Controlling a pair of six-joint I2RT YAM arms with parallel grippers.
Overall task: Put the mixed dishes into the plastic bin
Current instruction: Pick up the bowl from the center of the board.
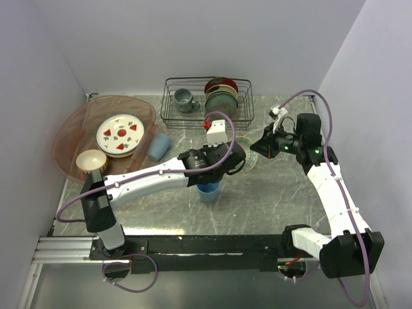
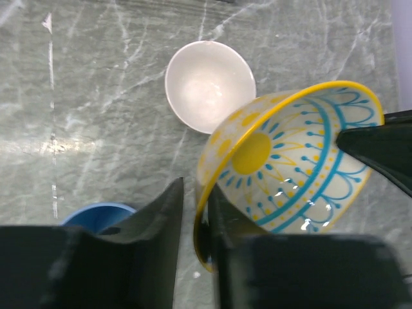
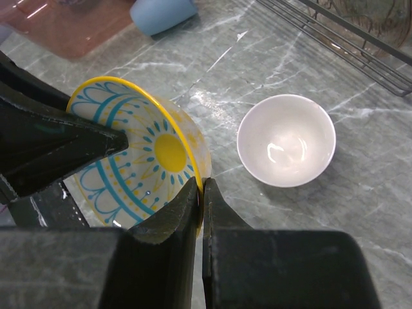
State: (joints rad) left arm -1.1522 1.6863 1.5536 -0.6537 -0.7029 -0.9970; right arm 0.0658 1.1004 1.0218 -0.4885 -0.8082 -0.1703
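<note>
Right of the bin [image 1: 61,151], well apart from it, tilted above the surface [image 1: 277,199]: yellow-rimmed bowl [image 3: 154,161]. Clamped at the rim by the right pincer [image 3: 201,193], fingers pressed tight on the wall. Straddled at the opposite rim by the left pincer [image 2: 196,188], not fully closed, sliver of gap at one finger. Farther from the bin, upright: white bowl [image 3: 286,140]. Inside the bin: strawberry plate [image 1: 120,135], cream bowl [image 1: 91,161]. Just beside the bin, on its side: blue cup [image 1: 159,145]. Nearer the bowl, upright: second cup [image 1: 208,191].
</note>
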